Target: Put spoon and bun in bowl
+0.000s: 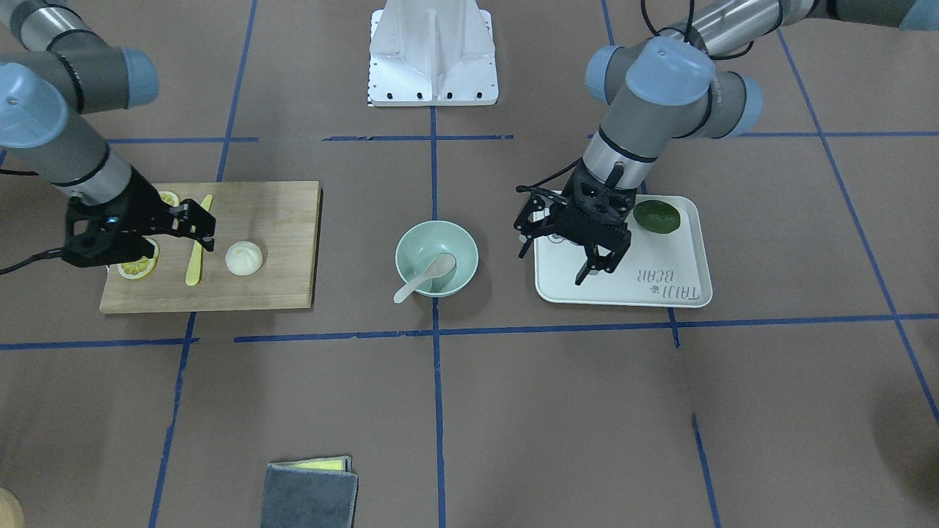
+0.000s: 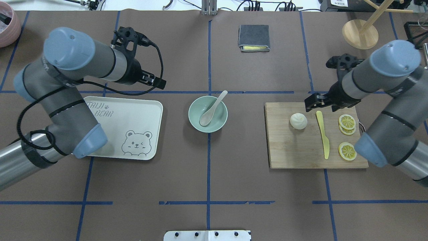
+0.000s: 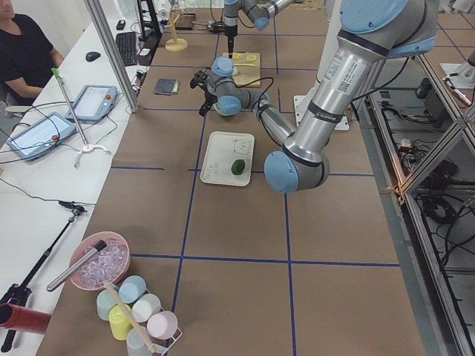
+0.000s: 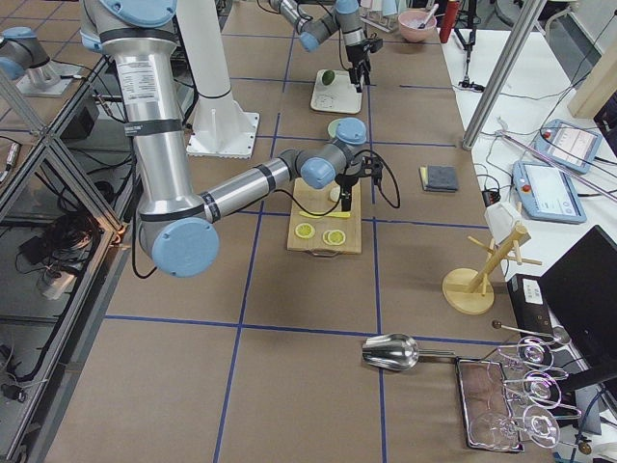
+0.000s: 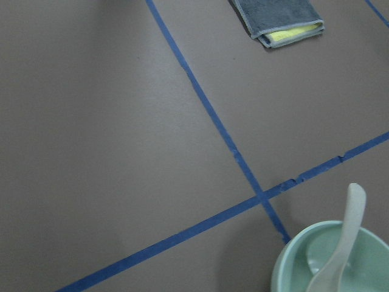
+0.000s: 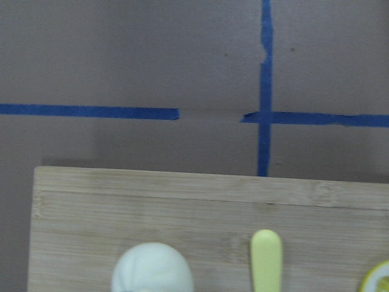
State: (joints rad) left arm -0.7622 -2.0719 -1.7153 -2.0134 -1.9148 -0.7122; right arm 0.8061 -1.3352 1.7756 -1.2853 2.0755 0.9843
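Both spread — left gripper (image 1: 593,271), right gripper (image 1: 207,233); spoon (image 1: 429,276) overhangs bowl (image 1: 401,249) rim; bun (image 1: 243,258) mid-board (image 1: 286,220).

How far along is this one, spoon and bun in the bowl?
Done: the spoon lies in the bowl, handle over the rim. In hand: nothing; the right gripper hovers open near the bun on the cutting board. Remaining: bun into bowl.
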